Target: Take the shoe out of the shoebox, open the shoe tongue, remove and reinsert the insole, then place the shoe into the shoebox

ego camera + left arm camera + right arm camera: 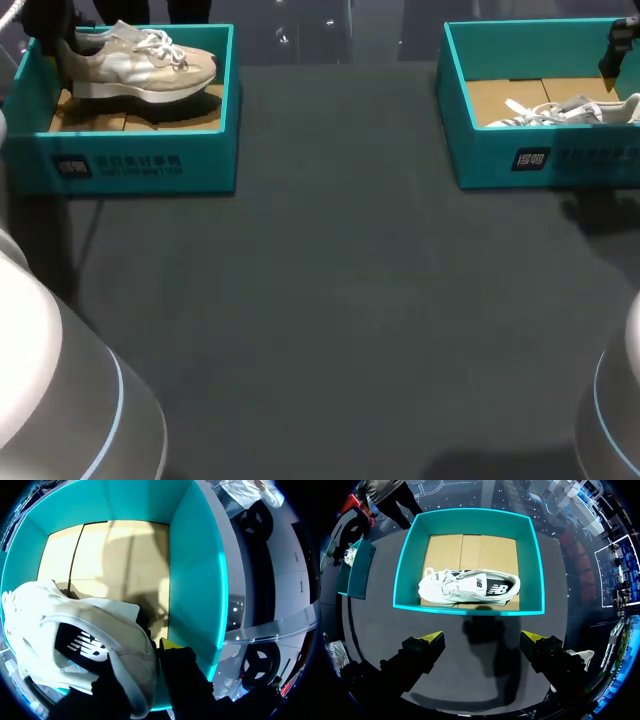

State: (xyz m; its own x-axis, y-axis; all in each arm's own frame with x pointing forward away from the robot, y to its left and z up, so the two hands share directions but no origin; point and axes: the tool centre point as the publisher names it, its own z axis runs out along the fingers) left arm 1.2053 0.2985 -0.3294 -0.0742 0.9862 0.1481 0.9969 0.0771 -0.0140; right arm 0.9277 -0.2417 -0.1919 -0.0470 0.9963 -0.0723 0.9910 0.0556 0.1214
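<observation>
Cream sneaker [140, 62]: raised above the floor of the left shoebox [130, 165], heel collar clamped by the left gripper [156, 652]. Probably light, with a soft upper and a firmer heel and sole, so the heel suits grasping. Right gripper [482, 640]: spread, empty, near the right shoebox [470, 611] holding a white sneaker [470, 586].

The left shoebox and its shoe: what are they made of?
The left shoebox looks like cardboard: matte teal walls, bare brown floor with flap seams. The shoe seems beige suede or mesh fabric, soft and matte, on a smooth white foam or rubber sole, with woven white laces.
</observation>
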